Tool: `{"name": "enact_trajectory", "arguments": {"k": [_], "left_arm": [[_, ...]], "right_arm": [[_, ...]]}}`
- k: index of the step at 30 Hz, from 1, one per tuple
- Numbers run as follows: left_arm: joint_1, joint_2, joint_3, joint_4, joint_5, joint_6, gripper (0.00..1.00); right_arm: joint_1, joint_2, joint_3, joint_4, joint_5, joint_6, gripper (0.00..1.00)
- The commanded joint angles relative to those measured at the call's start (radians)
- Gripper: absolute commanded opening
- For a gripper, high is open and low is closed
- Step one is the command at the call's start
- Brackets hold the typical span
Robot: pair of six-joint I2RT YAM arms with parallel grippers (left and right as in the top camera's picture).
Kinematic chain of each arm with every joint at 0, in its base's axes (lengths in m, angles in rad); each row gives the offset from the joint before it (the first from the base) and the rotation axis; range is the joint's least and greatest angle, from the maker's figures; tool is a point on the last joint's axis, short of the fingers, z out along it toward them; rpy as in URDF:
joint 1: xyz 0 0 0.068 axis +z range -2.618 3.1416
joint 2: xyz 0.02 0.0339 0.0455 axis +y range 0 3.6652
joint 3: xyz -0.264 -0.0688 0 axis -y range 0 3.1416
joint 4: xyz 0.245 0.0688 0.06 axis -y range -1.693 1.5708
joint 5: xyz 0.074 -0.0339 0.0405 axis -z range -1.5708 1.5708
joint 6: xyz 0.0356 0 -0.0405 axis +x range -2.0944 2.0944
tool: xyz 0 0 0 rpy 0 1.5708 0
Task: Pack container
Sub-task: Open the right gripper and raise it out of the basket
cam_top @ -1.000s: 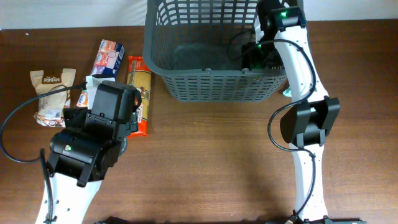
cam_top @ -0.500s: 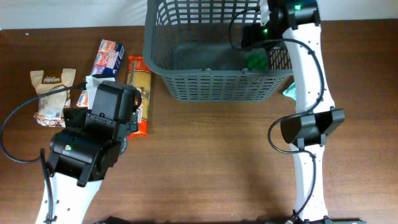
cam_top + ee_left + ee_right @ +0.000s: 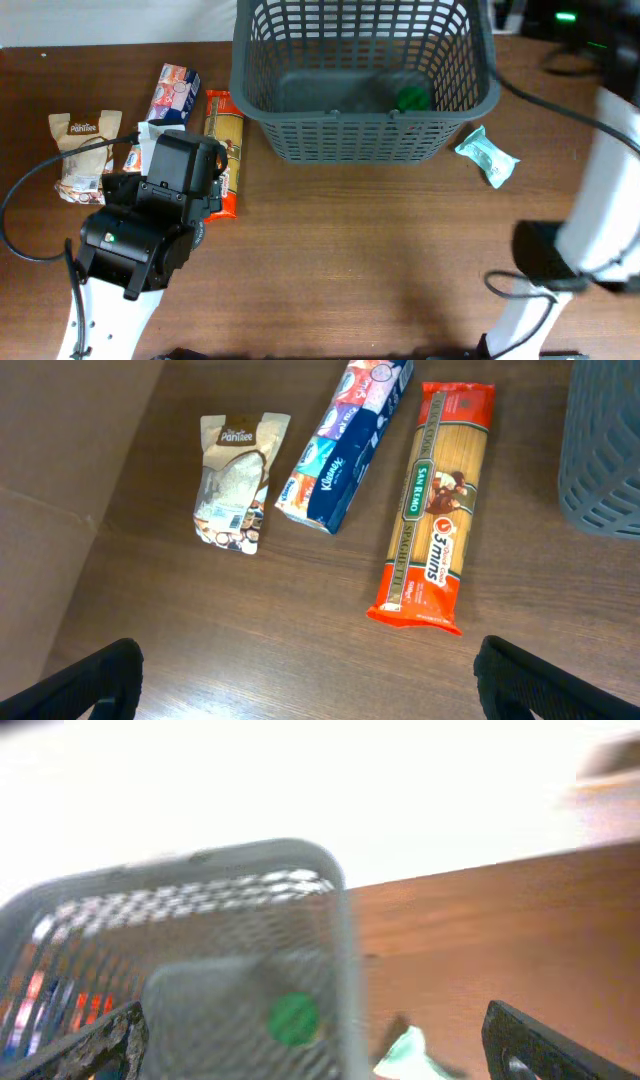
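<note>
The container [image 3: 365, 118] is a dark grey slotted basket at the table's back centre; the right wrist view also shows the container [image 3: 340, 920], blurred. A round green item [image 3: 411, 97] lies inside it at the right, and that green item [image 3: 294, 1018] shows from above too. My right gripper [image 3: 320, 1050] is open and empty, high above the basket's right corner. My left gripper [image 3: 320, 685] is open and empty above bare table, just short of a red spaghetti packet [image 3: 435, 500].
Left of the basket lie the spaghetti packet [image 3: 224, 150], a blue tissue pack [image 3: 174, 93] and a beige pouch [image 3: 82, 155]. A teal packet [image 3: 487, 156] lies right of the basket. The right arm [image 3: 610, 130] rises along the right edge.
The right arm has lifted out of the basket and swung back and right, its jaws opening wider; the green item stays inside. The left arm has not moved.
</note>
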Motion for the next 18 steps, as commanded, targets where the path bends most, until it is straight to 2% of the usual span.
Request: {"name": "enact_trajectory", "arguments": {"k": [1, 4, 12, 14, 18], "left_arm": [[0.006, -0.005, 0.018, -0.001, -0.020, -0.017, 0.99], [0.006, -0.005, 0.018, -0.001, -0.021, -0.017, 0.99], [0.006, -0.005, 0.018, -0.001, -0.021, -0.017, 0.99], [0.006, -0.005, 0.018, -0.001, -0.021, -0.017, 0.99], [0.006, -0.005, 0.018, -0.001, -0.020, -0.017, 0.99]], "right_arm": [[-0.088, -0.058, 0.006, -0.052, 0.085, 0.106, 0.99], [-0.191, -0.091, 0.005, -0.134, 0.105, 0.197, 0.99], [-0.280, -0.113, -0.087, -0.134, 0.078, 0.220, 0.99], [-0.279, -0.108, -0.160, -0.134, 0.120, 0.216, 0.99], [-0.275, -0.108, -0.383, -0.134, 0.043, 0.094, 0.99]]}}
